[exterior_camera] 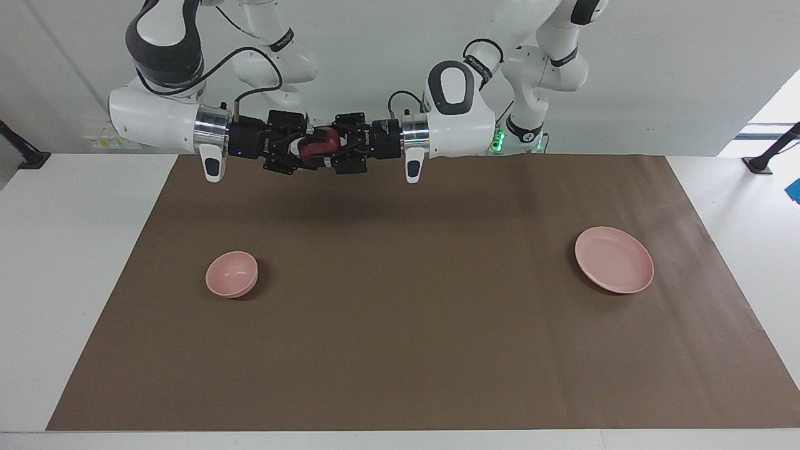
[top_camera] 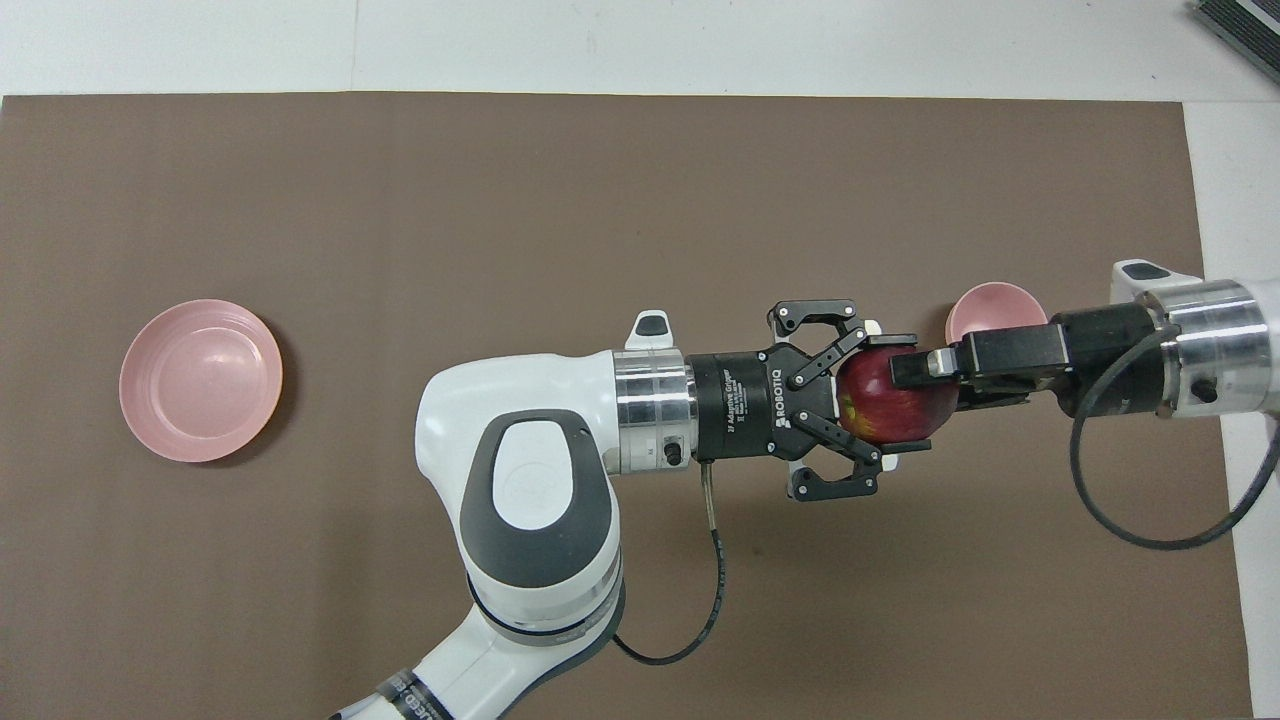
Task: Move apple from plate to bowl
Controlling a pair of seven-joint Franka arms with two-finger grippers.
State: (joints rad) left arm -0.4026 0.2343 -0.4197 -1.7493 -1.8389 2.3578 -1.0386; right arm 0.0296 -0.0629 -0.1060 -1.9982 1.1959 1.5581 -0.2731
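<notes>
- The left gripper (top_camera: 890,402), a black linkage claw on a glossy white arm with a brushed metal wrist ring, is clamped on the apple (top_camera: 897,407), its two flat fingertips pressing the fruit's sides while the outer links splay out.
- The apple is round, smooth and dark red, with a pale yellowish patch facing the left gripper's palm; it hangs in the air over the brown mat, held level between the two wrists.
- The right gripper (exterior_camera: 305,150), a matching black claw, meets the apple from the opposite end; its fingers (top_camera: 918,367) stand spread apart around the fruit, one lying across its top in the overhead view.
- A thin black cable (top_camera: 1140,500) loops loosely below the right wrist, and another curls under the left arm's wrist.
- The bowl (exterior_camera: 232,274), small, deep, round and pale pink with a matte finish, sits on the mat toward the right arm's end, farther from the robots than the grippers.
- The plate (exterior_camera: 614,259), wide, shallow, round and pale pink with faint concentric rings, lies well apart toward the left arm's end; nothing rests on it.
- The mat (exterior_camera: 400,350) is a flat, dull brown sheet spread over the white table (exterior_camera: 75,262).
</notes>
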